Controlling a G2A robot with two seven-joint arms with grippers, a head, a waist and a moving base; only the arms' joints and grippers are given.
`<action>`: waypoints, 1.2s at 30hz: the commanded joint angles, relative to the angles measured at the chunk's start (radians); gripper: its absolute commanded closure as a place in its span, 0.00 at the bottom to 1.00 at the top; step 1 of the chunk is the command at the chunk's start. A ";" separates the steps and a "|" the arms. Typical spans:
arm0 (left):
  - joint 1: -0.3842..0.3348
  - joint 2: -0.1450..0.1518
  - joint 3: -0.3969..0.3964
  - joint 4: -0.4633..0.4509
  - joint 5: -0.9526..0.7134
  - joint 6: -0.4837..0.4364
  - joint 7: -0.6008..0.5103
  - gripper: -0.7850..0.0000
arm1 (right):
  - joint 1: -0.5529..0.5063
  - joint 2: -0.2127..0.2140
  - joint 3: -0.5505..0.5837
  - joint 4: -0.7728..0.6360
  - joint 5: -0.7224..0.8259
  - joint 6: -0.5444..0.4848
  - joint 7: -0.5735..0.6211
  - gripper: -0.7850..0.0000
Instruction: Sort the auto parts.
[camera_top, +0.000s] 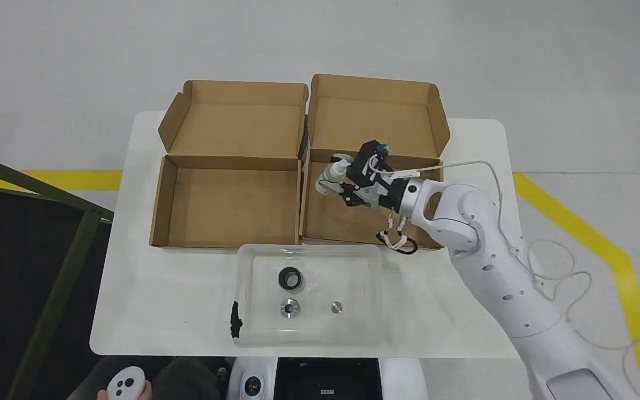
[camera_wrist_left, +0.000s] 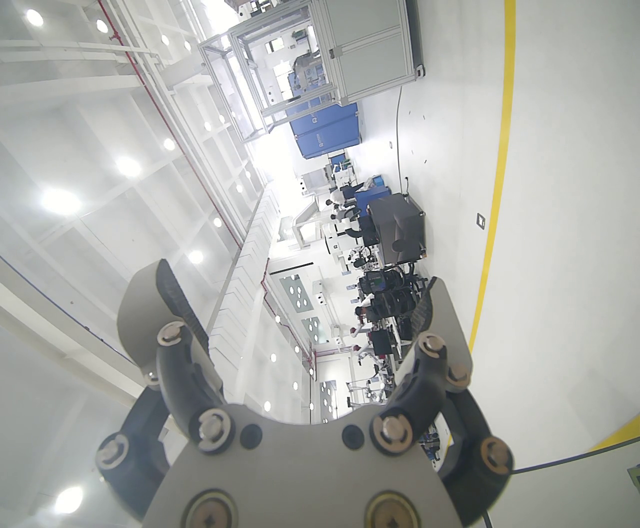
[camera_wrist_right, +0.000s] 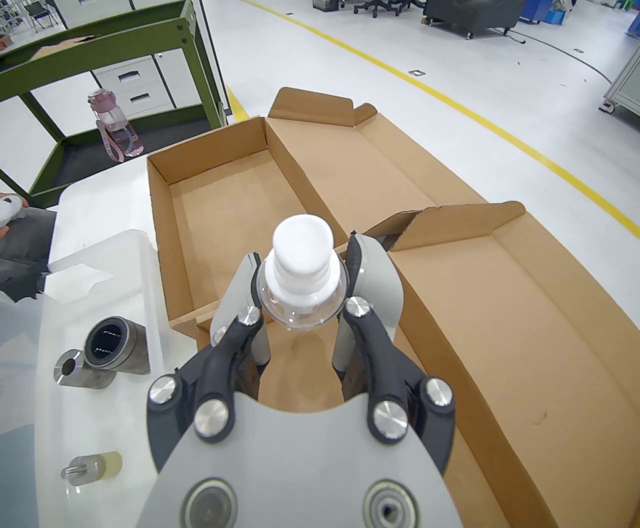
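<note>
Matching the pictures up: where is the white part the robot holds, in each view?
Top view: white part in the right pincer, above the right cardboard box.
Right wrist view: part at centre, in the pincer.
Left wrist view: faces the hall instead.
Shared landmark: that cardboard box.

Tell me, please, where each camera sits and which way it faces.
Top view: above the arms, looking down at the table; the right arm shows.
Left wrist view: on that wrist, facing the hall; open left end effector shows.
Right wrist view: on that wrist, facing the cardboard boxes; right end effector grips a white part.
Top and right wrist views share the boxes, clear tray and white part.
</note>
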 joint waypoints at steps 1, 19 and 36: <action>0.000 0.000 0.000 0.000 0.000 0.000 0.000 0.00 | 0.014 -0.005 -0.015 0.023 -0.014 0.008 -0.007 1.00; 0.000 0.000 0.000 0.000 0.000 0.000 0.000 0.00 | 0.075 -0.036 -0.094 0.169 -0.102 0.036 -0.042 1.00; 0.000 0.000 0.000 0.000 0.000 0.000 0.000 0.00 | 0.107 -0.058 -0.134 0.260 -0.154 0.039 -0.052 0.75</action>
